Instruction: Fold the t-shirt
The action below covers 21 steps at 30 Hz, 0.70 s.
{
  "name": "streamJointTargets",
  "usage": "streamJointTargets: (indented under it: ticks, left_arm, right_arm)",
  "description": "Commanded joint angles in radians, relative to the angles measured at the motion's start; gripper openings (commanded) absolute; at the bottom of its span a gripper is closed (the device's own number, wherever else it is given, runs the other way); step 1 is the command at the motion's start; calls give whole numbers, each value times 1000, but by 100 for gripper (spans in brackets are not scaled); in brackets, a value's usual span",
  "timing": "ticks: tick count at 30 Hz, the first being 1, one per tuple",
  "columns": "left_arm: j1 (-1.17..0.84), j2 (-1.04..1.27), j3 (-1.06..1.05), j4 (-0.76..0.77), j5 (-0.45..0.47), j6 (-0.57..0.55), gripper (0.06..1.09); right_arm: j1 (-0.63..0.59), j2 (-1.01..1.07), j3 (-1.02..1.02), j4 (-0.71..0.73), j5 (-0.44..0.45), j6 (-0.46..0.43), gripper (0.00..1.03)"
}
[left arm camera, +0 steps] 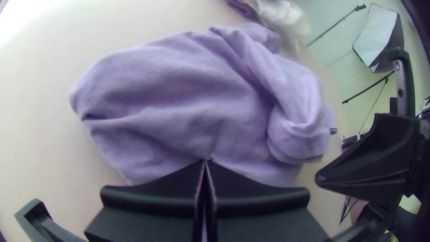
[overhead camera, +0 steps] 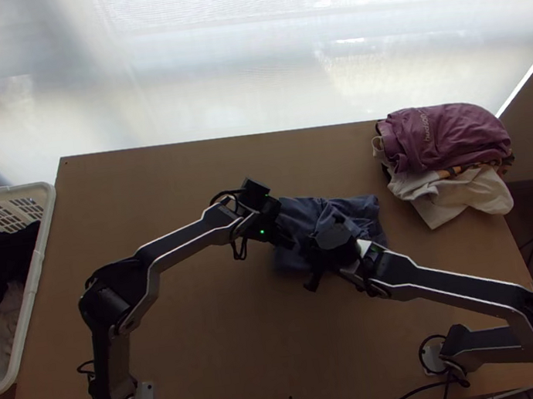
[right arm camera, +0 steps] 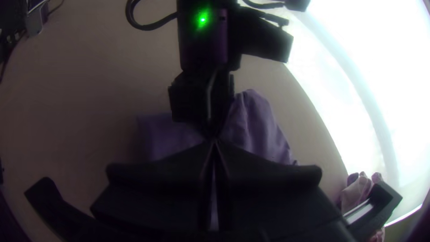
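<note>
Left wrist view: left claw (left arm camera: 205, 163) closed over the rumpled shirt (left arm camera: 179, 98) (right claw (right arm camera: 214, 141) closed too, I'd say); best pinch two corners and smooth it flat.

The rumpled blue-purple t-shirt (overhead camera: 361, 207) is soft, matt cloth, rough with creases. Beneath it, the light brown rectangular table (overhead camera: 204, 324) looks like smooth wood with a dull finish. The left gripper (overhead camera: 289, 240) has wide black fingers (left arm camera: 152, 197), smooth and plastic-looking with a faint sheen. At far right, the stacked plum garment (overhead camera: 445, 135) and cream garment (overhead camera: 461, 199) are matt, wrinkled cloth; at left, the white slatted basket (overhead camera: 49, 214) looks like smooth plastic.
</note>
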Motion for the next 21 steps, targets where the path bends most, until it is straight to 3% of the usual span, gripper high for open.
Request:
streamJointTargets:
  ticks: [1,9,21]
  left_arm:
    - [-19,73,46,-5,-16,-1,10]
    - [-18,76,52,-33,-40,20,10]
    - [-18,84,61,-42,-45,33,10]
  right_arm:
    - [-8,107,-53,105,-18,-1,3]
    - [-159,182,-58,159,-39,-63,3]
    - [-484,-1,-117,108,-108,-212,3]
